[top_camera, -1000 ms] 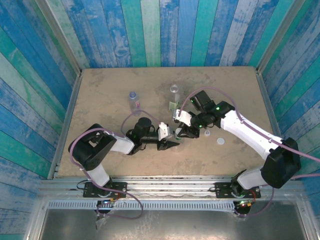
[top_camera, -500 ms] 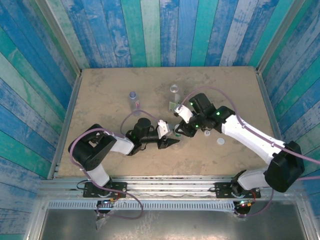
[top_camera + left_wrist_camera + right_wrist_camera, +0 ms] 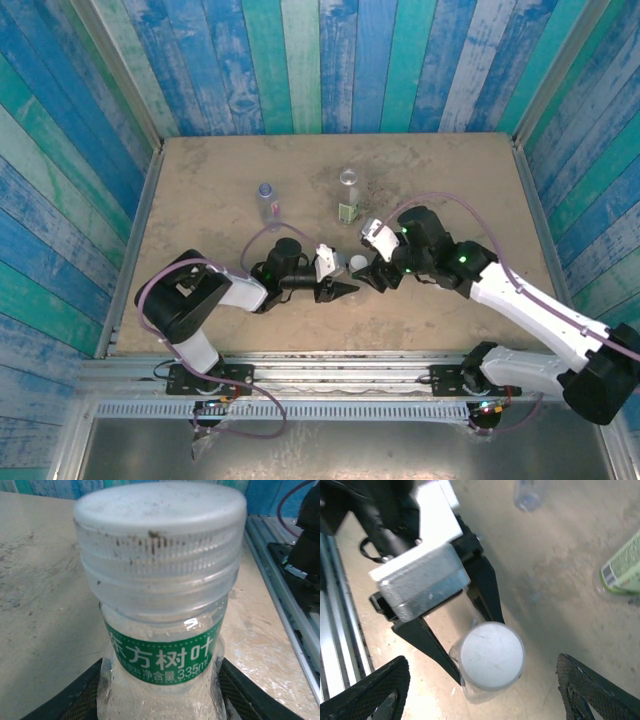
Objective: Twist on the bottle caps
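My left gripper [image 3: 345, 278] is shut on the green-labelled bottle [image 3: 162, 655] and holds it upright near the table's middle. A white cap [image 3: 160, 520] sits on that bottle's neck. From above, the right wrist view shows the same cap [image 3: 491, 654] between the left gripper's black fingers [image 3: 485, 587]. My right gripper [image 3: 378, 272] hangs just right of the bottle, open. Its fingertips [image 3: 370, 690] stand wide apart, clear of the cap. Further back stand a bottle with a bluish label [image 3: 266, 195] and a clear bottle with a green patch [image 3: 348, 195], both uncapped.
The brown table [image 3: 200, 180] is boxed in by blue and green plank walls on three sides. A metal rail [image 3: 330, 370] runs along the near edge. The right arm [image 3: 500, 290] stretches across the right half of the table.
My right gripper has opened and let go of the cap, then risen a little. The left gripper and its bottle have stayed put.
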Robot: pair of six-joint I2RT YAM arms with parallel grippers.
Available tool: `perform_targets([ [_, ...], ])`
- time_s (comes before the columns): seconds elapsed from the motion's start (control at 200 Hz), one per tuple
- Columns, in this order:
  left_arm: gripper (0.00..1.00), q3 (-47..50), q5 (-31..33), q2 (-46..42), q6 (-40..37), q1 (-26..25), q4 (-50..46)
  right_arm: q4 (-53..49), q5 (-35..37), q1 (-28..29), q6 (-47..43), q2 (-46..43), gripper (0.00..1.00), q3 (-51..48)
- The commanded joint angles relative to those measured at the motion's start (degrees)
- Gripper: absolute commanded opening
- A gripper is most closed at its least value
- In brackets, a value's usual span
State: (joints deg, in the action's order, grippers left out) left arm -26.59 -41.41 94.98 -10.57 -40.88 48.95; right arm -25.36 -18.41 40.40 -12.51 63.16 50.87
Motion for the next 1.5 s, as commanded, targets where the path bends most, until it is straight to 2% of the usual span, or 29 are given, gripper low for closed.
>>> perform_targets([
  [0.0, 0.54, 0.2, -5.2, -4.7, -0.8, 0.0, -1.0, 3.5, -9.3, -3.0, -5.6, -1.5, 0.78, -1.5],
  [0.16, 0.54, 1.2, -6.4, -7.3, 0.4, -0.1, 1.0, 2.9, -13.1, -3.7, -8.2, -0.8, 0.78, -1.6],
  [0.366, 0.54, 1.2, -6.5, -7.9, 0.9, -0.1, 0.9, 0.9, -18.2, -3.7, -9.5, 3.4, 0.71, -0.4],
  [0.461, 0.54, 1.2, -7.2, -7.8, 1.7, -0.1, 1.8, 0.5, -18.4, -3.7, -9.8, 5.6, 0.64, 0.4],
  [0.591, 0.54, 1.4, -7.1, -8.4, 1.6, 0.0, 1.9, 1.6, -20.3, -3.7, -9.2, 7.1, 0.49, 1.0],
  [0.821, 0.58, 2.4, -6.4, -9.2, 2.6, -0.1, 4.1, 4.5, -23.7, -3.7, -6.8, 6.1, 0.36, -0.9],
  [0.892, 0.64, 2.7, -6.4, -9.2, 3.8, -0.1, 5.5, 7.1, -25.0, -3.7, -5.0, 5.2, 0.34, -2.1],
  [0.952, 0.81, 3.3, -6.0, -9.3, 5.2, -0.1, 7.8, 9.7, -26.0, -3.7, -3.6, 4.3, 0.33, -3.3],
  [0.982, 0.86, 3.5, -6.0, -9.3, 5.6, -0.1, 8.5, 10.9, -26.3, -3.7, -2.9, 3.9, 0.33, -3.9],
  [1.092, 0.91, 3.6, -6.1, -9.6, 6.7, -0.1, 9.6, 15.0, -27.2, -3.7, -0.9, 3.0, 0.33, -5.1],
  [1.137, 0.88, 3.9, -6.1, -9.6, 7.5, -0.1, 10.8, 16.2, -27.8, -3.7, -0.3, 3.0, 0.33, -5.4],
  [1.257, 0.68, 5.1, -6.1, -10.3, 9.0, -0.1, 14.1, 16.8, -28.5, -3.7, -0.5, 3.4, 0.34, -5.8],
  [1.397, 0.60, 4.9, -6.1, -10.7, 7.6, -0.1, 12.2, 17.8, -26.9, -3.7, -0.1, 3.3, 0.35, -6.4],
  [1.493, 0.54, 4.9, -5.8, -10.7, 6.9, -0.1, 11.6, 17.6, -26.1, -3.7, -0.4, 2.7, 0.44, -6.5],
])
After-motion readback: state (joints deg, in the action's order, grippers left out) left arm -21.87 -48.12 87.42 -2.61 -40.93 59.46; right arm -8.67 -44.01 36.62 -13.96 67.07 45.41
